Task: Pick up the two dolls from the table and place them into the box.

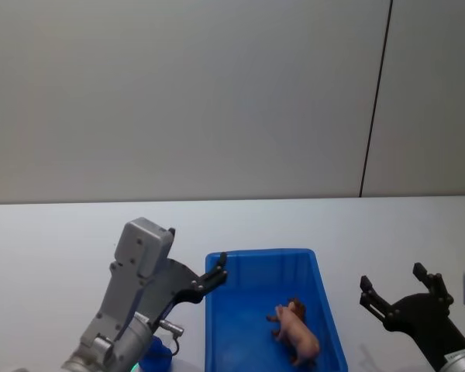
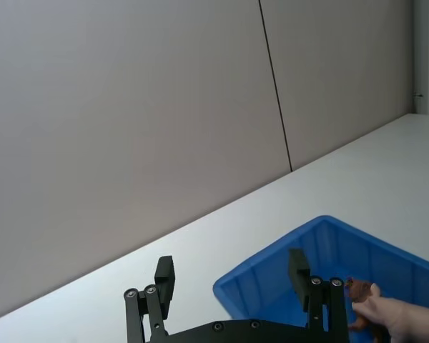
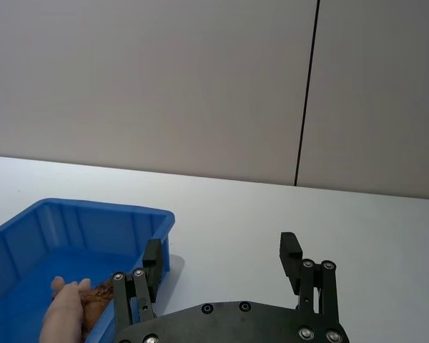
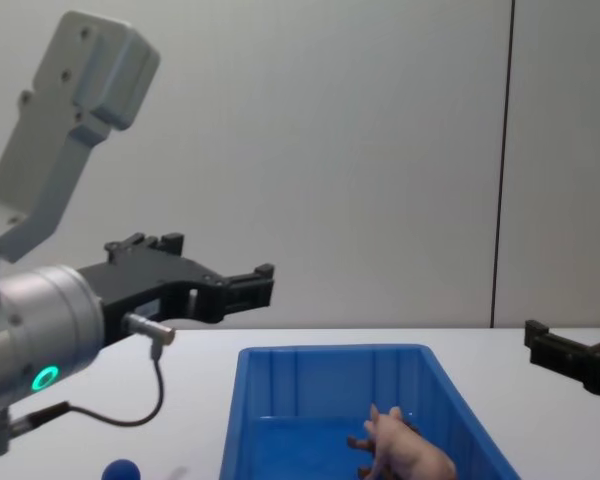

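On the left, above the white tabletop, the left end effector hangs raised, its tips near the far left corner of the box. In the left wrist view, the left end effector has its two black fingers spread wide with nothing between them. In the chest view it sits clearly higher than the box rim, with a thin cable looping below its wrist. The blue box stands at the middle of the tabletop, and both dolls lie inside, toward its near right part. The pig lies on the floor of the box with its head toward the far wall. The brown doll is just at the pig's head, touching it and mostly hidden by it. In the right wrist view the pig and brown doll lie together against the blue floor. To the right of the box, apart from it, the right end effector hovers low over the bare tabletop. Its fingers are also wide apart and hold nothing. Behind everything, a plain grey wall carries one dark vertical seam.
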You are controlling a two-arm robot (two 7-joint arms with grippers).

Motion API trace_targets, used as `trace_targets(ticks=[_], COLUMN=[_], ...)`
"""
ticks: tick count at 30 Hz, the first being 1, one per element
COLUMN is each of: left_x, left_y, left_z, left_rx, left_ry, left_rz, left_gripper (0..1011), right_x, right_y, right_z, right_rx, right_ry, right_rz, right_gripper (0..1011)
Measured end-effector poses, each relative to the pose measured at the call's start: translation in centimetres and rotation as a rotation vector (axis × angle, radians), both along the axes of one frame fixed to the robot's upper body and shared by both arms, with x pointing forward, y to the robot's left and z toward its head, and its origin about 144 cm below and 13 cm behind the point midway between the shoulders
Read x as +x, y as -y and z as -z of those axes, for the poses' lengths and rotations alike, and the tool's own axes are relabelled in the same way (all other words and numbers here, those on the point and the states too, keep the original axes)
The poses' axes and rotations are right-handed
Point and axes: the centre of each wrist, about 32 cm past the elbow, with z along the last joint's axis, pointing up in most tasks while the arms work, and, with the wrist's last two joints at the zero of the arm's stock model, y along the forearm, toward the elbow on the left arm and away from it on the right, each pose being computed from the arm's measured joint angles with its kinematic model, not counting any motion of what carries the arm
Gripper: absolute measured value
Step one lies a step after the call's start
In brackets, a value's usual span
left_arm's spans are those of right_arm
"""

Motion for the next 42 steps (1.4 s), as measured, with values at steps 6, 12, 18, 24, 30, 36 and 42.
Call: trace_targets(ticks=[6, 12, 18, 24, 30, 36, 42], left_x=[-0.4, -0.9, -1.3, -1.7, -2.1, -2.4, -2.6], left_y=[-1.0, -2.0, -2.9, -3.8, -4.5, -5.1, -5.7], left_z=[0.1, 0.3, 0.6, 1.1, 1.8, 2.6, 3.4], left_rx=[0.009, 0.016, 0.021, 0.016, 0.007, -0.001, -0.006], left_ry=[-0.028, -0.060, -0.096, -0.133, -0.173, -0.210, -0.246], left_rz=[-0.020, -0.038, -0.052, -0.062, -0.069, -0.073, -0.074], left_gripper=[1001, 1001, 1001, 1001, 1001, 1001, 1001], right_x=[-0.1, -0.1, -0.1, -0.1, -0.1, -0.2, -0.2], right_y=[0.0, 0.1, 0.1, 0.1, 0.1, 0.1, 0.1], right_z=[0.0, 0.0, 0.0, 0.0, 0.0, 0.0, 0.0], right_rx=[-0.001, -0.001, -0.001, -0.002, -0.002, -0.002, -0.002], right_ry=[0.001, 0.002, 0.002, 0.003, 0.003, 0.003, 0.002], right_rz=[0.006, 0.009, 0.012, 0.013, 0.014, 0.014, 0.014], right_gripper=[1001, 1001, 1001, 1001, 1001, 1001, 1001])
